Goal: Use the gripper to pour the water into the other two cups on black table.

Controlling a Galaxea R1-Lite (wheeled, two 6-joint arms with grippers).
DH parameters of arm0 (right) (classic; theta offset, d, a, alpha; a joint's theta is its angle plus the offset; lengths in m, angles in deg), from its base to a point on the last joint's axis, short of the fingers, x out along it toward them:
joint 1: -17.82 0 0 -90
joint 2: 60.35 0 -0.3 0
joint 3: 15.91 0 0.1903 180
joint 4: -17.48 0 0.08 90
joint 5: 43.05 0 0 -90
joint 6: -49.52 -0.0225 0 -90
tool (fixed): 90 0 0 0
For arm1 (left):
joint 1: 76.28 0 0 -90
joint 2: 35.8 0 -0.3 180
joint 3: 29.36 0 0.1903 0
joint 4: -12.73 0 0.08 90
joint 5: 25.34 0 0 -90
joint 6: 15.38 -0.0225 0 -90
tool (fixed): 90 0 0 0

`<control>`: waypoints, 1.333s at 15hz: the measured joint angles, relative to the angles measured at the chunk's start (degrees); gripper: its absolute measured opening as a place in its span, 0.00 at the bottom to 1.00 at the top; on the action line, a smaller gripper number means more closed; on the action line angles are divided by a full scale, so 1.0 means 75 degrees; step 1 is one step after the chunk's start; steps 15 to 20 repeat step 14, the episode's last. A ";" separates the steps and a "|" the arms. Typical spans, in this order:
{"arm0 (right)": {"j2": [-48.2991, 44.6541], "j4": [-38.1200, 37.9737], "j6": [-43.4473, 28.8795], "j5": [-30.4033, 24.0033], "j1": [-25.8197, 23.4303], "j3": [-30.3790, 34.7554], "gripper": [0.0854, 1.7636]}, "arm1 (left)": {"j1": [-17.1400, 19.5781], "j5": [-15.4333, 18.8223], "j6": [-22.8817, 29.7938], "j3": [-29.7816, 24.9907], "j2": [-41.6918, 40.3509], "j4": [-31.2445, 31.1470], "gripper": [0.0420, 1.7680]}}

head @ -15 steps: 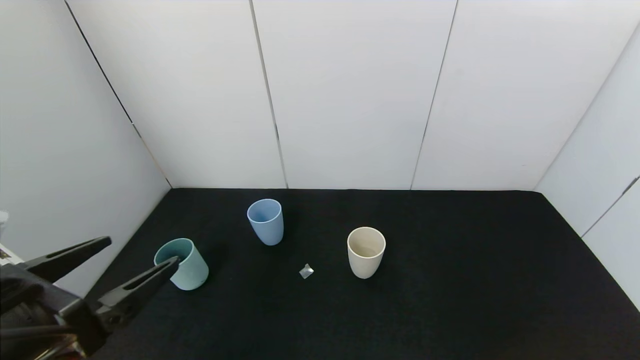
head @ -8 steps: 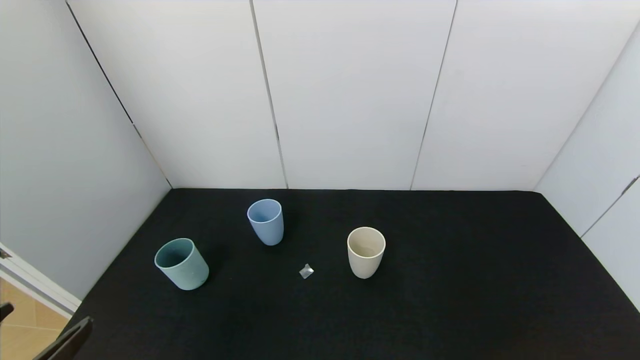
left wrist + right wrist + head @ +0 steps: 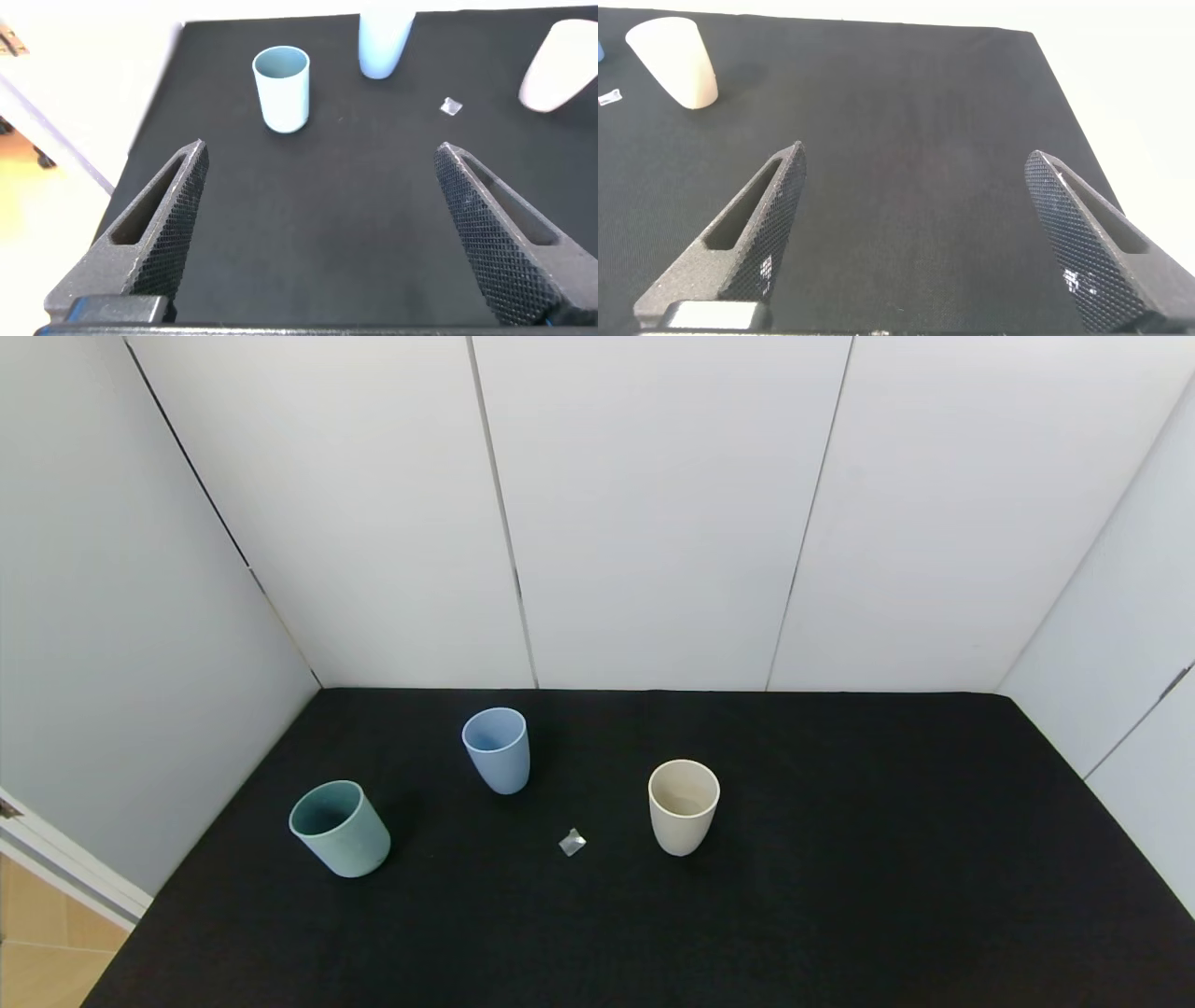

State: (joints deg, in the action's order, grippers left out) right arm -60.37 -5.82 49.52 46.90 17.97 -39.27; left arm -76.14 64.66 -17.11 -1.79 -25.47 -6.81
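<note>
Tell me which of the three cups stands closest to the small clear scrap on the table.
The beige cup, standing upright just right of the scrap. The light blue cup is a little farther, and the teal cup is much farther left.

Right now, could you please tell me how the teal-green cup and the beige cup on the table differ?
The teal-green cup is wider and near-cylindrical; the beige cup is narrower and tapers to a rounded base. The teal-green cup stands near the left edge of the black table; the beige cup stands near its middle, beside a small clear scrap. Both are upright, handleless and untouched.
</note>
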 joint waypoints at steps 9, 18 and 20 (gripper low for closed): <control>0.0000 0.0000 0.0000 -0.0003 0.0000 0.0000 0.97 | 0.0003 -0.0007 0.0494 -0.0554 -0.1369 -0.0023 0.97; 0.0000 -0.0007 0.0007 0.0000 0.0000 0.0000 0.97 | 0.0003 -0.0124 0.0730 -0.0561 -0.1388 -0.0015 0.97; 0.0000 -0.0007 0.0007 0.0000 0.0000 0.0000 0.97 | 0.0003 -0.0124 0.0730 -0.0561 -0.1388 -0.0015 0.97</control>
